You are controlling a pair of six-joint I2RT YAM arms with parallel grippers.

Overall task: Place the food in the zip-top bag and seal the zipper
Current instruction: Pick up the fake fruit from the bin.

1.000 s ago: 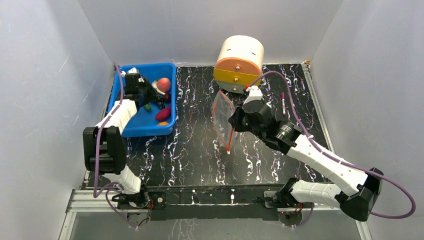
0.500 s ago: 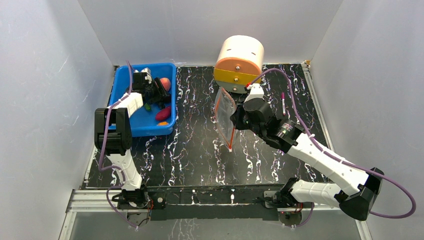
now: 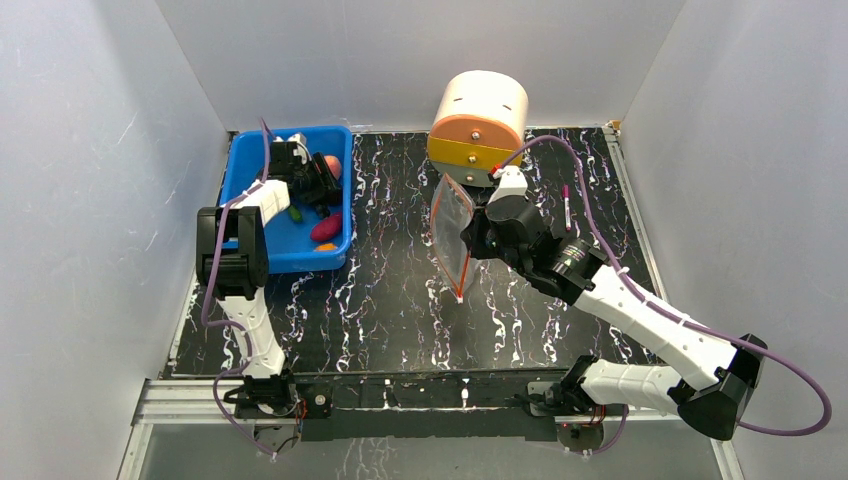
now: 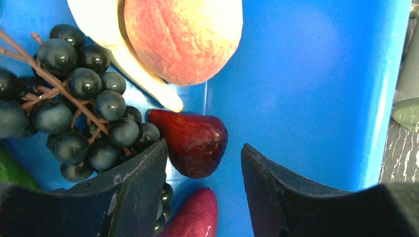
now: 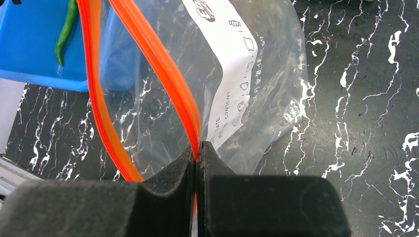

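Note:
The toy food lies in the blue bin [image 3: 250, 160]: a pink-red round fruit [image 4: 183, 34], a bunch of dark grapes [image 4: 74, 113], a dark red piece [image 4: 195, 143], a purple piece [image 4: 197, 217] and a long green pepper [image 5: 66, 29]. My left gripper [image 4: 202, 153] is open low in the bin, with the dark red piece between its jaws but not gripped. It also shows in the top view [image 3: 312, 182]. My right gripper [image 5: 196, 153] is shut on one orange-red zipper strip [image 5: 163, 69] of the clear bag [image 5: 257, 98]. It holds the bag [image 3: 452, 238] upright with its mouth open.
A cream and orange cylinder [image 3: 478, 125] stands at the back, just behind the bag. A pink pen [image 3: 566, 205] lies at the back right. The bin sits against the left wall. A small orange piece [image 3: 326, 246] lies at the bin's near edge.
My left arm has swung towards the back of the bin and brought its gripper down over the fruit. My right arm has shifted the bag slightly towards the back, still gripping it.

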